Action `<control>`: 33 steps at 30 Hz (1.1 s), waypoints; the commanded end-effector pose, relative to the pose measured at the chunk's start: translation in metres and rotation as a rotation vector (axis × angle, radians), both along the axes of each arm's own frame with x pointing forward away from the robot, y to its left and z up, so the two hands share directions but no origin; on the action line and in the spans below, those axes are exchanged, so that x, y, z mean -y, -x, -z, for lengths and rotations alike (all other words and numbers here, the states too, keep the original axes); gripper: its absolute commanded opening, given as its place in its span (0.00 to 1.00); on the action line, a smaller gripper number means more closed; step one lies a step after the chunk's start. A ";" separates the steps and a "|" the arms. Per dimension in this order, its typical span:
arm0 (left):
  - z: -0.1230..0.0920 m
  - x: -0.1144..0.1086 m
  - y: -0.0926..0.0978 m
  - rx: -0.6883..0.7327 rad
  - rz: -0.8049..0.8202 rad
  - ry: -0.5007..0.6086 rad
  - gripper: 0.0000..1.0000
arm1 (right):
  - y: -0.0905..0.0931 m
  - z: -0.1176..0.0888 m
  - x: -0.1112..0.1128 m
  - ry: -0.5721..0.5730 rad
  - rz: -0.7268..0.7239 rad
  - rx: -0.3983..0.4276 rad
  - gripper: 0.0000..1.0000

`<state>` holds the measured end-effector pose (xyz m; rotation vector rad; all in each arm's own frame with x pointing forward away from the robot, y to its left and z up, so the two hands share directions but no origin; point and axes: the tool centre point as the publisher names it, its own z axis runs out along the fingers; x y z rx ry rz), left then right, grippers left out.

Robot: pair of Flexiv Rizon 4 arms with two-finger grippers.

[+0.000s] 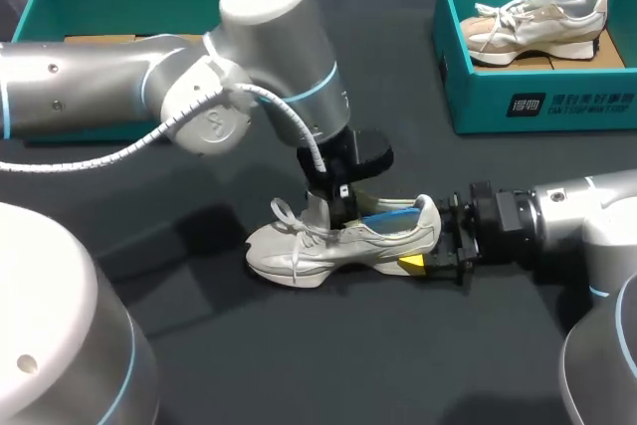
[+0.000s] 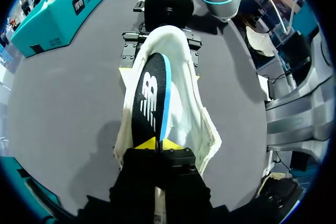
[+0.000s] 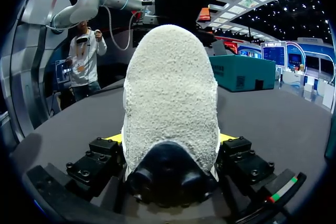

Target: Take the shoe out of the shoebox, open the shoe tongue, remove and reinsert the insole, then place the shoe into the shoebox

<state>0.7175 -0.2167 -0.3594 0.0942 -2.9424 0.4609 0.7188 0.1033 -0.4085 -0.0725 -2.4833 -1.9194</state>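
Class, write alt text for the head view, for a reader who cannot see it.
A pale sneaker stands on the table, its heel clamped by the jaws of the right arm, while the jaws of the left arm pinch the insole inside it. A second sneaker lies in a teal shoebox.

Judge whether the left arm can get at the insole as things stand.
Probably yes: the left gripper is shut on the insole, which shows in the open mouth of the shoe, and the right gripper clamps the shoe.
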 end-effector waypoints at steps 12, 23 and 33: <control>-0.032 -0.010 0.013 0.015 0.008 0.185 0.00 | 0.003 0.000 -0.001 0.004 0.000 -0.001 0.00; -0.042 0.024 0.012 0.099 -0.024 0.165 0.00 | 0.003 0.000 -0.001 0.004 0.000 -0.001 0.00; -0.037 0.044 0.009 0.191 -0.101 0.123 0.13 | 0.003 0.000 -0.001 0.004 0.000 -0.001 0.00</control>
